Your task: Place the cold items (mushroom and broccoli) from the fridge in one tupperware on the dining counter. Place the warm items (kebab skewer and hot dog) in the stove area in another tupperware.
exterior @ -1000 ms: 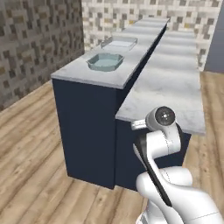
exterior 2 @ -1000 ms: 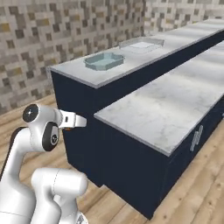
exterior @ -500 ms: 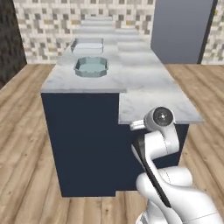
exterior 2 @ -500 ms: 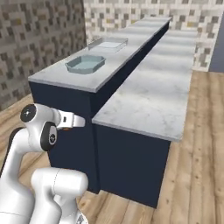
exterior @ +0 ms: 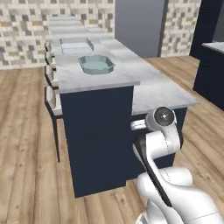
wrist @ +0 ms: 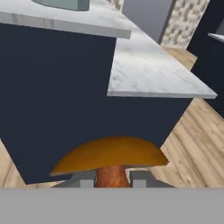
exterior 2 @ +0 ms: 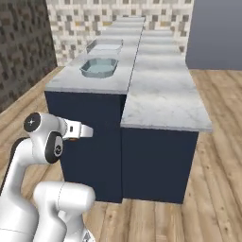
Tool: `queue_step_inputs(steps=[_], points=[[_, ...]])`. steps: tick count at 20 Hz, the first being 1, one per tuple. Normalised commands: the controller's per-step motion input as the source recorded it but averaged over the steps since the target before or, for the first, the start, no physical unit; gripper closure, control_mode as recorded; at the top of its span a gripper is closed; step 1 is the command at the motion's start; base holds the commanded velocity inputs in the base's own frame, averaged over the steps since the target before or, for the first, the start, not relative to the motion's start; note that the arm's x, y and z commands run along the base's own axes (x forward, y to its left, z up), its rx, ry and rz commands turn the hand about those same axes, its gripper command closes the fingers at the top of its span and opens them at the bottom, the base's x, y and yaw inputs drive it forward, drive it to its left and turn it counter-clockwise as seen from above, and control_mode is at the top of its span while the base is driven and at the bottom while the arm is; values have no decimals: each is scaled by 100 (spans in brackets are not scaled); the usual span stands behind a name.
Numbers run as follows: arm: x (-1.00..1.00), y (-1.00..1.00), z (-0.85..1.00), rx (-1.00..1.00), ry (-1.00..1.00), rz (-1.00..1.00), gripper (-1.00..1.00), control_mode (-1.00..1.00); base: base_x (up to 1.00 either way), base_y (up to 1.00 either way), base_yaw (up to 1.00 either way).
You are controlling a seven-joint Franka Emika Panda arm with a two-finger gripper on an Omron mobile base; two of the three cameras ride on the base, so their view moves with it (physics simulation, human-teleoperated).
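A mushroom [wrist: 110, 158], orange-brown in cap and reddish in stem, is being held at the bottom centre of the hand view, its stem being clamped between the two narrowly set fingers of the pincer [wrist: 113, 179]. Beyond it, in the same view, the dark blue side of the kitchen island is being shown, with a pale marble tabletop [wrist: 148, 70] running across the upper half. In the left base view, a clear tupperware [exterior: 96, 64] is being carried on the higher marble tabletop [exterior: 87, 78] in the upper centre of the frame, and a second, shallower tupperware [exterior: 76, 45] is lying just behind it, toward the upper left. In the right base view the same two containers are being seen in the upper left, the nearer tupperware [exterior 2: 99, 67] in front and the farther one [exterior 2: 105, 46] behind it. The white arm [exterior: 159, 140] is being held up in front of the island's dark end panel, well below and apart from both containers. Wooden flooring [exterior 2: 217, 156] is surrounding the island.
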Motion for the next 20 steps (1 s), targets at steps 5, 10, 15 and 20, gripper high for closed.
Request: queue_step_inputs(steps=[5,10,15,20], points=[[0,0,0,0,0,0,100,100,-58,100,-45],[0,0,0,0,0,0,100,100,-50,100,-47],[0,0,0,0,0,0,100,100,-22,100,-50],[0,0,0,0,0,0,100,100,-6,100,-53]])
